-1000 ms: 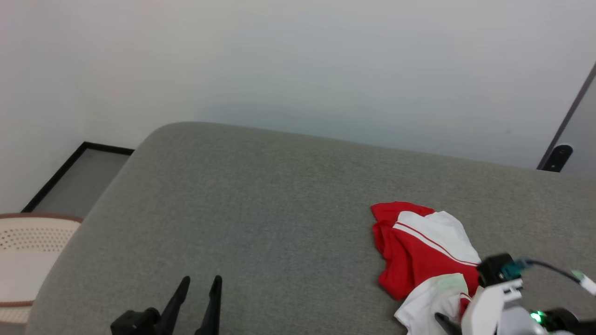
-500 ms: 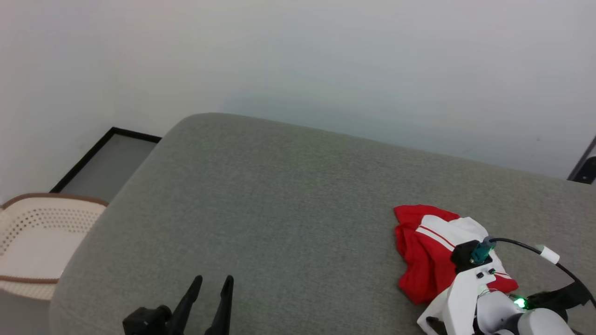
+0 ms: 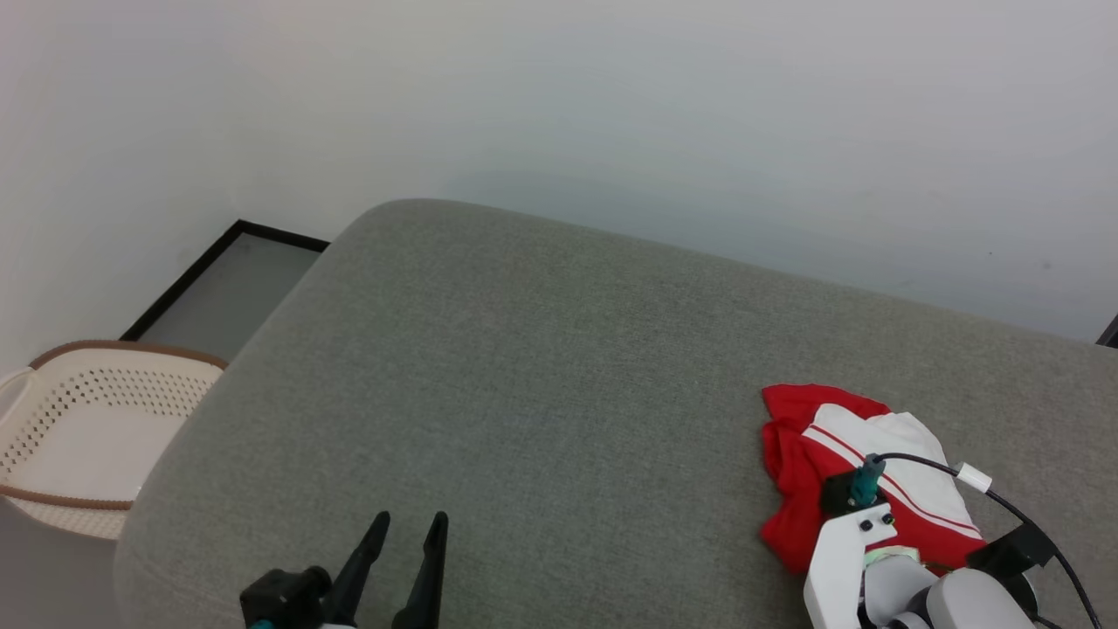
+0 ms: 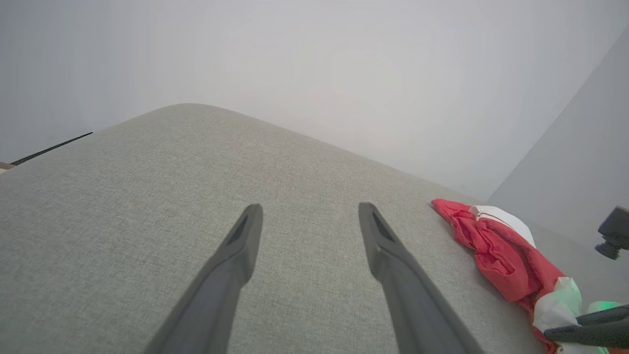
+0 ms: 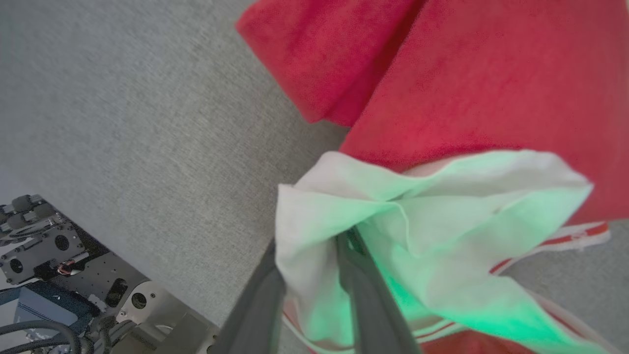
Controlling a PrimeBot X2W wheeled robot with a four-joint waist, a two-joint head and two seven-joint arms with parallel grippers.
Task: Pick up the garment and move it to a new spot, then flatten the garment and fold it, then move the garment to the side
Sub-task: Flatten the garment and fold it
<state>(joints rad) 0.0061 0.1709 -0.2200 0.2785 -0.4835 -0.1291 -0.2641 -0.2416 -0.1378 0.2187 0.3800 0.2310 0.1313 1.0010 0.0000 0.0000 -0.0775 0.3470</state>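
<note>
A perforated cream basket (image 3: 52,358) sits left of the left pincer (image 3: 410,520), which hovers spread over the grey upholstered surface (image 3: 559,367), with bare room ahead to its rounded far edge. Well to its right the garment (image 3: 795,472) lies crumpled, red with white striped sleeves. The right pincer (image 5: 312,246) pinches a white fold.

- Broad grey upholstered cushion (image 3: 524,393): woven cloth, matt, with a fine grainy weave.
- Bright red shirt with white sleeve panels (image 3: 786,489): soft matt fabric, the red slightly fuzzy.
- Cream perforated basket with a brown rim (image 3: 87,393): smooth plastic with a faint sheen.
- Left gripper (image 4: 309,209): smooth, matt dark plastic.
- Silver drilled plate (image 5: 147,307): bare metal with a dull finish.
</note>
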